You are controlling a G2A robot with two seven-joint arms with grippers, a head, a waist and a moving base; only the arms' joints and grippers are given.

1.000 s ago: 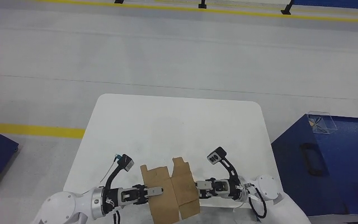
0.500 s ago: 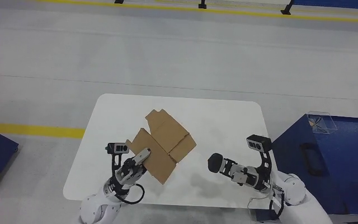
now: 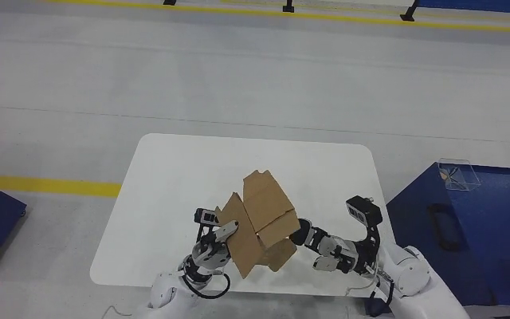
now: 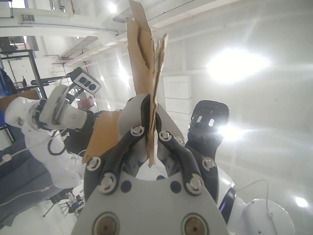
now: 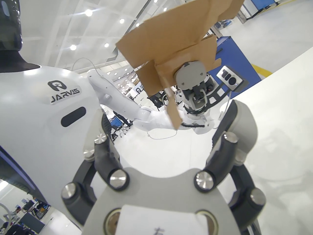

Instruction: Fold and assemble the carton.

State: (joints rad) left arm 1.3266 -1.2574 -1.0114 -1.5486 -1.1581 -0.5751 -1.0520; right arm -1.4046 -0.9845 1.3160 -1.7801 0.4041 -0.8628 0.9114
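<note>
Raised above the table [image 3: 159, 175], carton [image 3: 263, 211] sits pinched in left jaws; right jaws seemingly wide; edge-grip could slip.

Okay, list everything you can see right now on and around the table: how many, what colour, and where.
carton: one, brown, partly folded, held up above the table's near side
table: one, white, centre
cabinet: one, blue, right of the table
clear tray: one, transparent, on top of the cabinet
floor stripes: two, yellow, one left of the table, one across the far floor
left gripper: one, white and black, shut on the carton's edge
right gripper: one, black and grey, open, beside the carton
</note>
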